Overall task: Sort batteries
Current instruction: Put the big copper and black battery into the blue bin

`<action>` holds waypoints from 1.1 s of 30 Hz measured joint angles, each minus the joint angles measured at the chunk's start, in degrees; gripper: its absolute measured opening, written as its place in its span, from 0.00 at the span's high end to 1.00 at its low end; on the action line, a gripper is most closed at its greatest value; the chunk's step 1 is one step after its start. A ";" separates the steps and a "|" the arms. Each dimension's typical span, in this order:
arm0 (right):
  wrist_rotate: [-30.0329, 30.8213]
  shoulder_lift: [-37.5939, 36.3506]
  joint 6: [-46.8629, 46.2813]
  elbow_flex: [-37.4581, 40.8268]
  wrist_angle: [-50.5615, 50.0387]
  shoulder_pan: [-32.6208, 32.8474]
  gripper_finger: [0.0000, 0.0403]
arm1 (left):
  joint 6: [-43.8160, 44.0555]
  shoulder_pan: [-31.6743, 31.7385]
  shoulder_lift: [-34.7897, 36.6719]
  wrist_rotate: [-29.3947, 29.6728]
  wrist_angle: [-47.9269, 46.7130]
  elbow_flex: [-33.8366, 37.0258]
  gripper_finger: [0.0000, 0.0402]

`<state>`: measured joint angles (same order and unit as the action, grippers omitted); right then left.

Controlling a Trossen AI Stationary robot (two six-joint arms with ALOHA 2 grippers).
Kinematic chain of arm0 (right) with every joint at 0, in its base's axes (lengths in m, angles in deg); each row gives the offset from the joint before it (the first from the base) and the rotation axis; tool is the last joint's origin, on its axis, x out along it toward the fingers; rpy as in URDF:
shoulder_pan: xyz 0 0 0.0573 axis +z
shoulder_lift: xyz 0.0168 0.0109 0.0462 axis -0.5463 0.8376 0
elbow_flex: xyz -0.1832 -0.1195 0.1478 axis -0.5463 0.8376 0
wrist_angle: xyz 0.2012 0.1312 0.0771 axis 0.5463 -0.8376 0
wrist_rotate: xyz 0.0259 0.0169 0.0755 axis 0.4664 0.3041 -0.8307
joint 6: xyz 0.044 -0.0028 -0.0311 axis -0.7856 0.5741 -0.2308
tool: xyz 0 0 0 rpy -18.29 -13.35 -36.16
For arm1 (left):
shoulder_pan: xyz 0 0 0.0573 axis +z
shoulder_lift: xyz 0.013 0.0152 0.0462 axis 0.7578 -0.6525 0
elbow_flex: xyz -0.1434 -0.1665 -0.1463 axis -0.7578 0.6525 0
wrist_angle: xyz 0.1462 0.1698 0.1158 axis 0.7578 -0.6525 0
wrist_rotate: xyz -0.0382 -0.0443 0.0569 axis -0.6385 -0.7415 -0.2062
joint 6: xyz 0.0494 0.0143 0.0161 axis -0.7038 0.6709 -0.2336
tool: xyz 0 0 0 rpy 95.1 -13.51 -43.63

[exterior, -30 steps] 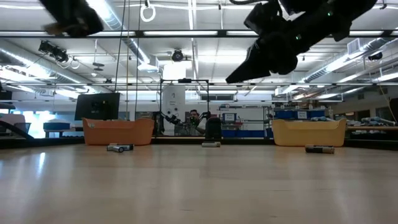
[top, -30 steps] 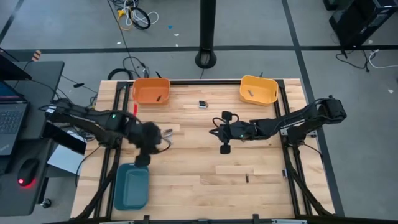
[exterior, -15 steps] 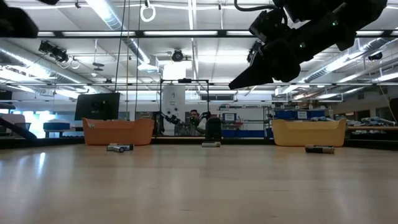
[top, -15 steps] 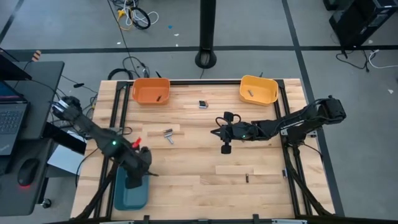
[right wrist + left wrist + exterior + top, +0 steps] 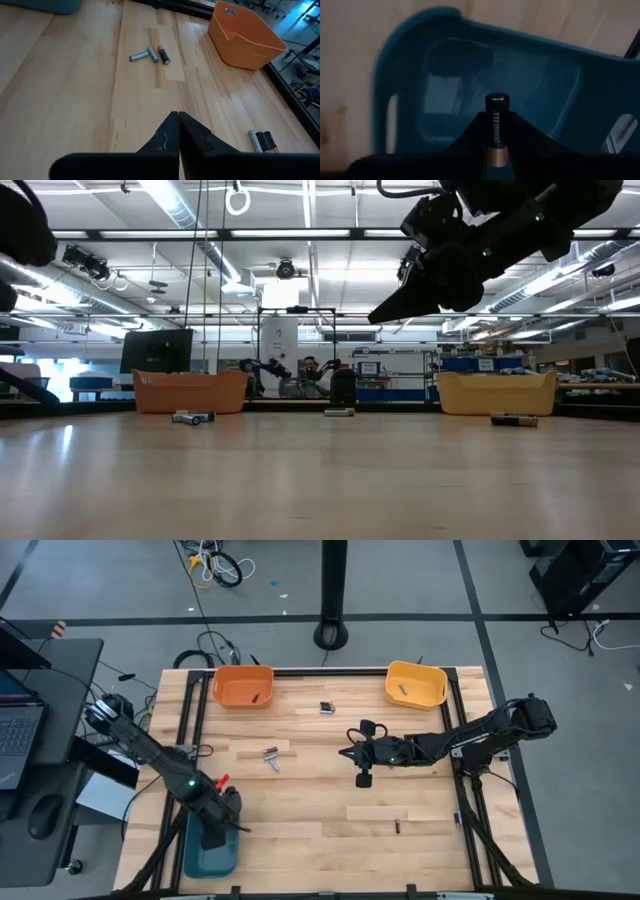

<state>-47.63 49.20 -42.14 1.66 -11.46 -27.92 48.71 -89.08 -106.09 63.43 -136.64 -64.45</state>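
My left gripper hangs over the blue tray at the table's near left corner, shut on a black-and-copper battery. My right gripper is shut and holds nothing; it hovers above mid-table, pointing toward the left edge. Three loose batteries lie on the wood left of centre and show again in the right wrist view. More batteries lie near the far edge. A single battery lies toward the near edge. My left gripper pinches the battery's copper-coloured end between its two fingers. The battery lies along the fingers, its black end sticking out past the tips. The fingers point steeply down from above. The battery is lifted clear above the blue tray's floor.
An orange tray stands at the far left and a yellow tray at the far right, each with a battery inside. Dark frame rails run along the table's sides. Bare wood lies in the near middle.
My left gripper has swung from left of mid-table toward the near left corner and sunk over the blue tray, tipping steeper and rolling, with the battery still between its fingers.
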 joint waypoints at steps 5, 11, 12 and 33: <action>0.01 0.00 0.02 0.00 0.01 0.00 0.95 | 0.03 0.00 0.00 -0.29 3.78 3.23 0.87; 0.00 0.00 0.07 0.00 0.01 -0.02 0.98 | 0.25 0.00 0.00 -0.41 5.54 5.61 0.87; 0.01 0.00 0.07 0.00 0.01 -0.02 0.98 | 0.25 0.00 0.00 -0.46 6.40 5.85 0.87; -0.01 0.00 2.54 0.00 0.17 -1.07 0.96 | 2.82 0.00 -4.15 -2.25 13.43 6.32 0.81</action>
<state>-47.64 49.20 -39.61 1.66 -11.29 -28.99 51.53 -89.08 -110.24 61.18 -123.21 -58.13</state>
